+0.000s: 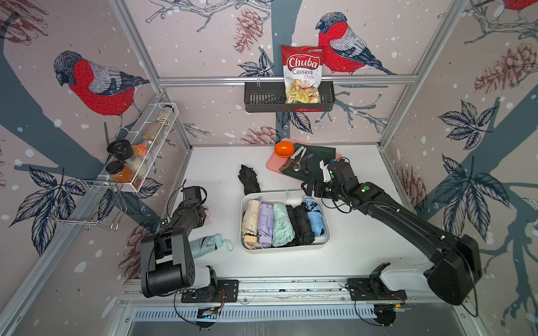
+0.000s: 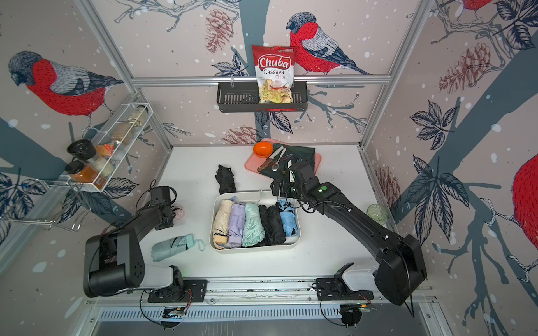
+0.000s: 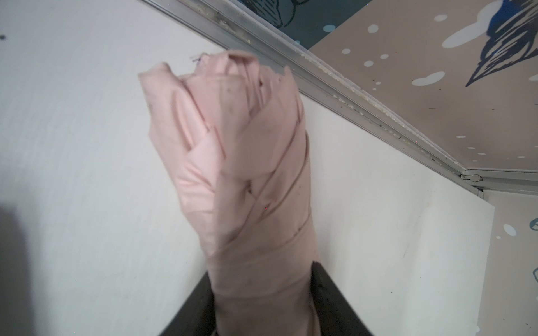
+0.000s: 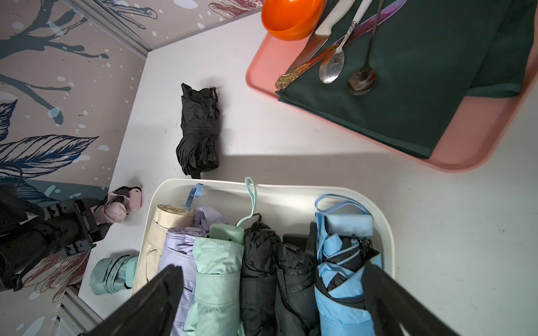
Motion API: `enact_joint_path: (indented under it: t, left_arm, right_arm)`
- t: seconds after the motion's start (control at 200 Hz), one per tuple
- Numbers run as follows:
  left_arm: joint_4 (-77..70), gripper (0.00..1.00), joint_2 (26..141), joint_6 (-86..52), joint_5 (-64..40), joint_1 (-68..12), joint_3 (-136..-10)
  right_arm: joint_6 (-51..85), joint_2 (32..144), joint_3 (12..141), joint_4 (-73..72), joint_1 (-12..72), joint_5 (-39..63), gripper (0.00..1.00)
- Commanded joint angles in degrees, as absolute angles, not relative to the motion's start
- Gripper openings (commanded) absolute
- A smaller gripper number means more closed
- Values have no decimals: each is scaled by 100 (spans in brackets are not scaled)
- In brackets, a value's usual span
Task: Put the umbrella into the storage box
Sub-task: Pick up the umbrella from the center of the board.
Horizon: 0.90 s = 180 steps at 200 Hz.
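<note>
My left gripper [image 3: 262,286] is clenched on the pale pink folded fabric umbrella [image 3: 238,163]. The left wrist view shows my black fingers [image 3: 329,291] pressed against both sides of the roll, whose free end points out over the white tabletop [image 3: 87,145]. Both top views hide that grip under my wrist, and only a scrap of pink shows beside it. My right wrist view shows the umbrella from outside: it is near the left wall of the storage box, not in it. I cannot tell whether it touches the table.

A mint-green folded umbrella [image 2: 171,247] lies on the table near my left arm. In a top view my elbow covers just one end of it.

A black crumpled folded umbrella [image 4: 199,136] lies on the table just behind the cream-white rectangular plastic storage box [image 4: 291,189]. The box holds six rolls side by side: cream, lilac, mint, two black and sky-blue.

My right gripper [image 4: 270,266] hangs above the box's far right corner, jaws spread wide and holding nothing. Only its wrist view shows the gap between them.

Behind it lies a flat pink plastic tray [image 4: 465,163]. A clear green glass cup [image 2: 377,213] by the right wall is plain in a top view, while my forearm hides most of it in its twin.
</note>
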<state>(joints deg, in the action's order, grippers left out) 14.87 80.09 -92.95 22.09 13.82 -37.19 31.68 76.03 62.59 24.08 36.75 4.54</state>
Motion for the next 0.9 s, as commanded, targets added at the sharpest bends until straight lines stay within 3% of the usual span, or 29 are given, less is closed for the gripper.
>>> enact_joint_path:
  t: [0.0, 0.36, 0.715, 0.895]
  left_arm:
    - [1870, 33, 8016, -9253, 2096, 1397, -3712]
    - [1730, 0, 7768, -8305, 1438, 1360, -3876]
    - [1506, 0, 7075, -6555, 794, 1, -4694]
    - [1172, 0, 6780, -5461, -225, -570, -5034]
  right_arm:
    - [3148, 7583, 6232, 2233, 3656, 510, 100]
    - [3121, 7583, 6239, 2153, 3630, 360, 100]
    - [3148, 7414, 6425, 2322, 3446, -381, 100]
    - [3133, 7203, 6372, 2377, 3286, -571, 100]
